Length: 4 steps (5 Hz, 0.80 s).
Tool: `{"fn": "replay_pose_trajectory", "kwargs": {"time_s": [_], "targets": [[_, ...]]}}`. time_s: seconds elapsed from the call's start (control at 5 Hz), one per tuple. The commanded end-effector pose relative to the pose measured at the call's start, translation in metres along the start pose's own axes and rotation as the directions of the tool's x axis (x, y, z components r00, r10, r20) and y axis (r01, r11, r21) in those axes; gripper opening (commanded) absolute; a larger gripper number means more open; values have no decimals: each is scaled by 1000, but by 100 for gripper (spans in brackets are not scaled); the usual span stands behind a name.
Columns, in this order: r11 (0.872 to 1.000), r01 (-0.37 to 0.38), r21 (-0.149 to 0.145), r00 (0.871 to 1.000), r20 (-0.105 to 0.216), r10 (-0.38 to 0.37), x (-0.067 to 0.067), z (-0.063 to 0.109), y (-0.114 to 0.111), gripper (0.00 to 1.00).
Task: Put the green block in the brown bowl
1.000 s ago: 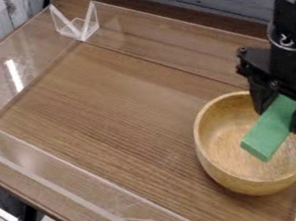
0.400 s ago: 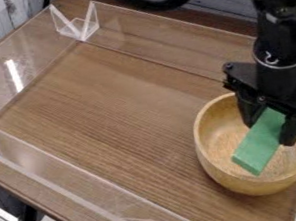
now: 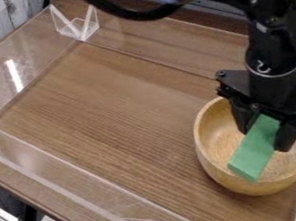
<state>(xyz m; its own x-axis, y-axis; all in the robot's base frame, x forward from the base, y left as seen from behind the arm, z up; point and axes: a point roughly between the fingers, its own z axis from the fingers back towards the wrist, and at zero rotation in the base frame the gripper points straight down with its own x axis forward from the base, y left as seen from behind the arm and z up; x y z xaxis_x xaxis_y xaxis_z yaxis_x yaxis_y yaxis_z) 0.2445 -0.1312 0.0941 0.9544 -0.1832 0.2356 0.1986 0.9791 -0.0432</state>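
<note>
Green block (image 3: 257,152) clamped at its upper end between the jaws of the gripper (image 3: 275,126), hanging tilted above the hollow of the brown bowl (image 3: 219,167) on the bench (image 3: 98,118). Long axis slanting down-left, lower end no lower than the bowl's near rim; contact unclear. Lowering into the bowl still needed before release.

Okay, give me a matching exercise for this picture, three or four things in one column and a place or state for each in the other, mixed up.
Things:
1. green block
2. brown bowl
3. gripper
4. clear stand

Places or states:
A. at the far left of the table
B. tilted, over the bowl's hollow
C. on the table at the near right
D. closed on the block's top end

Pairs: 1-B, 2-C, 3-D, 4-A
</note>
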Motion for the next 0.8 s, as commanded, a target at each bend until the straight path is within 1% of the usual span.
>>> {"fn": "replay_pose_trajectory", "kwargs": {"time_s": [0.0,0.6], "targets": [[1000,-21,-20,998,64,23,6,12,0,0],[998,-61,-31,996,61,63,4,3,3,0]]}}
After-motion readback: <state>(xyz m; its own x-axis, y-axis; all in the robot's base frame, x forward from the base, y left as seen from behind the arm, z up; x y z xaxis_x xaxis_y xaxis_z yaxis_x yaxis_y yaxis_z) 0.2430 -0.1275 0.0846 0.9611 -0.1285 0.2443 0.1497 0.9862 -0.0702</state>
